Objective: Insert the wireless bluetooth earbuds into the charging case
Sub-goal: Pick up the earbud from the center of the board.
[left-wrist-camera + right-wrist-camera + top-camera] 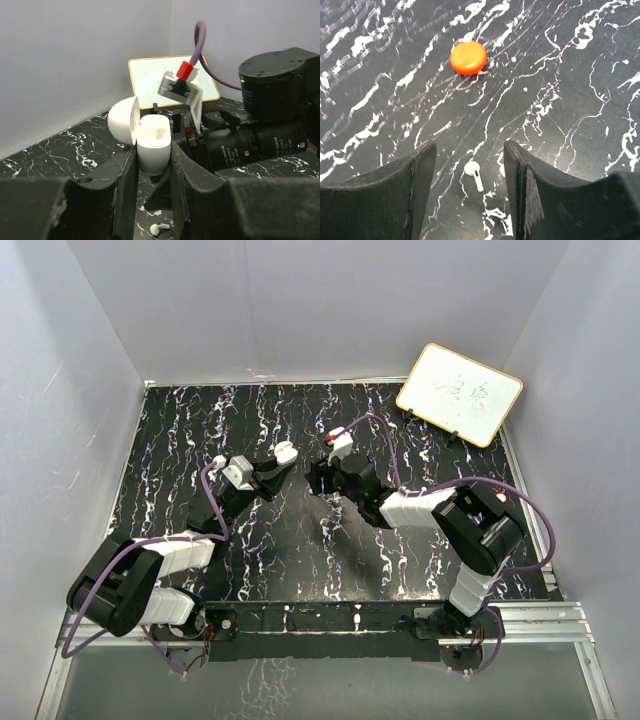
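Note:
My left gripper [152,162] is shut on the white charging case [152,142], held upright above the table with its lid [124,120] flipped open to the left. From above, the case [285,452] shows white at the left gripper's tip. One small white earbud [473,172] lies on the black marbled table between the fingers of my right gripper [470,150], which is open and points nearly level above it without touching it. The same earbud [160,228] shows on the table below the case. I see no second earbud; I cannot tell whether one sits inside the case.
An orange round puck [468,57] lies on the table beyond the right gripper. A white board with a yellow frame [460,392] leans at the back right. The right arm [270,115] is close behind the held case. Grey walls enclose the table.

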You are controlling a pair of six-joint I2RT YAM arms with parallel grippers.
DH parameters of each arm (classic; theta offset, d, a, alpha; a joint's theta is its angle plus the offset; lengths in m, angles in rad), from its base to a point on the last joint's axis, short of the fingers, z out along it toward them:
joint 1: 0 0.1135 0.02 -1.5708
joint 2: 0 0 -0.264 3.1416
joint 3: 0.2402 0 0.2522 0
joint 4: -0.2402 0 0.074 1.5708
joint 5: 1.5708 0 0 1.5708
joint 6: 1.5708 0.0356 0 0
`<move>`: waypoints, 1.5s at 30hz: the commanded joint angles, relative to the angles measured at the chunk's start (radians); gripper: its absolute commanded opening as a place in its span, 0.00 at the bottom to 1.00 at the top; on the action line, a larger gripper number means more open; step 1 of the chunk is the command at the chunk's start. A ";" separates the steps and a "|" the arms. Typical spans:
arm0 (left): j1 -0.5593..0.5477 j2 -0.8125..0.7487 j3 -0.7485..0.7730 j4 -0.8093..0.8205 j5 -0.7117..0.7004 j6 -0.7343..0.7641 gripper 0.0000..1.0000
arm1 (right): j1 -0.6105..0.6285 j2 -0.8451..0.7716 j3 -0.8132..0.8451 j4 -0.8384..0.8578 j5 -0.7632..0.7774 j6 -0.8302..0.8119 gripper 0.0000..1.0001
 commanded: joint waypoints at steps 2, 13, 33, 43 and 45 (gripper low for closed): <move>0.004 -0.036 0.026 0.016 -0.002 -0.005 0.00 | -0.039 -0.047 0.142 -0.317 -0.094 -0.155 0.54; 0.004 -0.045 0.025 -0.003 -0.008 -0.002 0.00 | -0.166 0.039 0.241 -0.494 -0.448 -0.216 0.50; 0.004 -0.019 0.032 0.011 -0.005 -0.010 0.00 | -0.165 0.131 0.269 -0.493 -0.533 -0.223 0.42; 0.005 -0.015 0.034 0.008 -0.008 -0.006 0.00 | -0.164 0.167 0.296 -0.487 -0.546 -0.220 0.39; 0.004 -0.013 0.034 0.009 -0.009 -0.005 0.00 | -0.164 0.174 0.301 -0.486 -0.549 -0.220 0.38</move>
